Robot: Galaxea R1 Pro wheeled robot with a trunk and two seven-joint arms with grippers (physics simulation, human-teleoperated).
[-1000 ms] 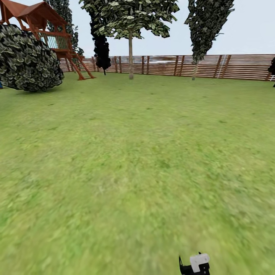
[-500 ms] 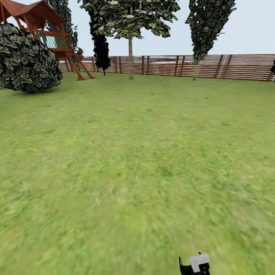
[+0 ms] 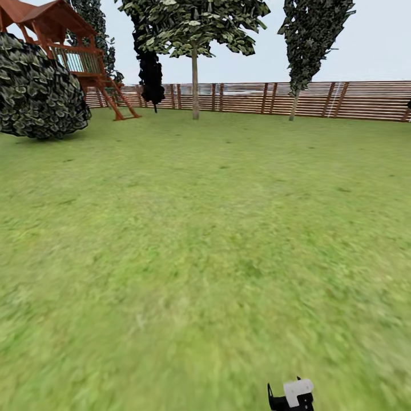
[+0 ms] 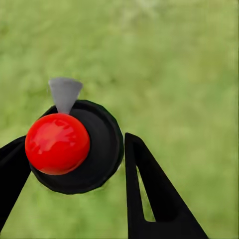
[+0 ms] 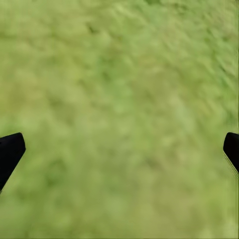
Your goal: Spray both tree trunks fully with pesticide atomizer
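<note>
Green grass all around, and the left claw (image 4: 74, 164) holds the pesticide atomizer (image 4: 74, 144).

Its black fingers (image 4: 149, 194) press the dark bottle on both sides, over the floor (image 4: 189, 74). The pale trigger head (image 3: 298, 391) peeks in low in the head view. The right claw (image 5: 119, 149) is wide, holding nothing. Since a second ago the whole view slid a little: the bush (image 3: 37, 91) and playhouse (image 3: 63, 34) sit further left. Two trees (image 3: 195, 34) stand far off by the fence (image 3: 319, 98).

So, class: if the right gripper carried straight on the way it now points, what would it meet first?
Probably just the grass. The right gripper has its jaws spread wide, with lawn ahead between them; how far off is unclear.
</note>
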